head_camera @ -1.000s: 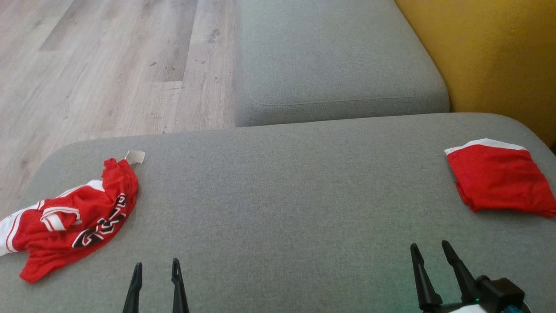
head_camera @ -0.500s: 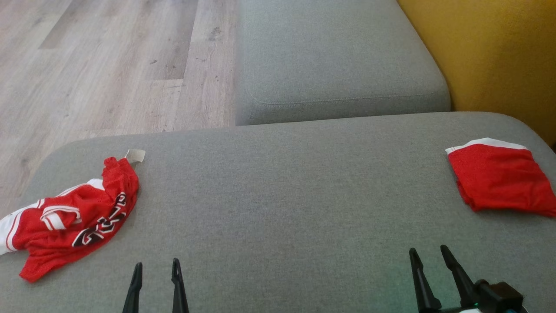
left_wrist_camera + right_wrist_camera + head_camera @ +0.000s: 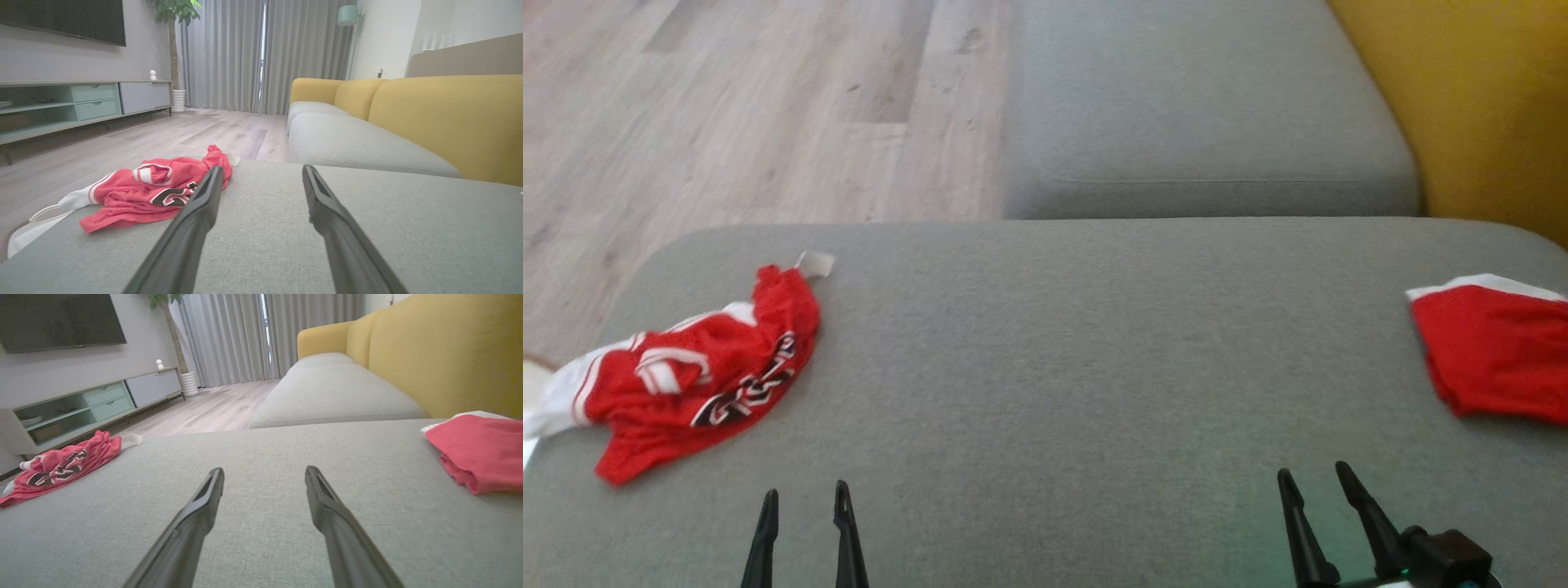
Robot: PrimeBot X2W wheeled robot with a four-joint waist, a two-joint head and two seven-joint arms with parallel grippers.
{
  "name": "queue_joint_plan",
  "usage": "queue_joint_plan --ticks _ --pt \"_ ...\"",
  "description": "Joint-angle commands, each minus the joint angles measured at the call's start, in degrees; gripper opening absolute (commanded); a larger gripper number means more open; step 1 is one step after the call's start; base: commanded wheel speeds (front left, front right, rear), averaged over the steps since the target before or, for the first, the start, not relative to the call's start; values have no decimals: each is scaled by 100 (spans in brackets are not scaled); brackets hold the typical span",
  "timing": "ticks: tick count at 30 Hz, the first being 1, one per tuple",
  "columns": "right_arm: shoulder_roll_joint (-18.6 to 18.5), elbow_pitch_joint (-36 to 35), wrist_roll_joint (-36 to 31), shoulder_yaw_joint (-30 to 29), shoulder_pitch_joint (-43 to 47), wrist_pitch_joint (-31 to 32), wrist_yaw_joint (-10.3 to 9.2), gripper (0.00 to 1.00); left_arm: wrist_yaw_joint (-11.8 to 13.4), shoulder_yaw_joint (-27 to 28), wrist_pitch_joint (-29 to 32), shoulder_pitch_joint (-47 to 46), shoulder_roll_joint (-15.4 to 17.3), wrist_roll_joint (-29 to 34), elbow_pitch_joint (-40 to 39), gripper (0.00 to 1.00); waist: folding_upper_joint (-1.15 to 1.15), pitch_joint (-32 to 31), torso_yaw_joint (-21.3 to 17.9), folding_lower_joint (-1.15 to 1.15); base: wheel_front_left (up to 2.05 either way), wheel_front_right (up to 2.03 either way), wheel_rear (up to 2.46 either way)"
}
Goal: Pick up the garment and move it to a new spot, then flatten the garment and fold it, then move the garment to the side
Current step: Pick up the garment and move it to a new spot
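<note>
A crumpled red garment point(image 3: 698, 371) with white trim and black lettering lies at the left end of the grey cushion point(image 3: 1054, 343); it is also in the left wrist view point(image 3: 155, 190) and the right wrist view point(image 3: 61, 465). My left gripper point(image 3: 805, 494) stands open near the cushion's front edge, right of the garment and apart from it, nothing between its fingers point(image 3: 204, 204). My right gripper point(image 3: 1313, 475) is open too, low at the right, empty.
A folded red garment point(image 3: 1494, 351) with a white edge lies at the cushion's right end point(image 3: 478, 451). Beyond is a second grey seat point(image 3: 1201, 106), a yellow sofa back point(image 3: 1494, 106) on the right and wood floor point(image 3: 727, 122) on the left.
The whole head picture has shifted right and slightly up, so the camera moved. Both grippers stay open and low; the garments lie as before.
</note>
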Motion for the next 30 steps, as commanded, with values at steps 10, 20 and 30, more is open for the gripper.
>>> queue_joint_plan --ticks 10,20,30 --pt "-9 -215 -56 489 -494 -63 -4 100 11 383 -29 -293 -32 44 -270 100 0 316 966 0 0 0 0" --pt "45 -158 -47 647 -627 -63 -4 100 -15 527 -29 -239 -32 79 -333 100 0 377 1611 0 0 0 0" --pt "83 -152 -38 661 -653 -63 -4 100 -63 603 -29 -257 -32 113 -361 100 0 421 1833 0 0 0 0"
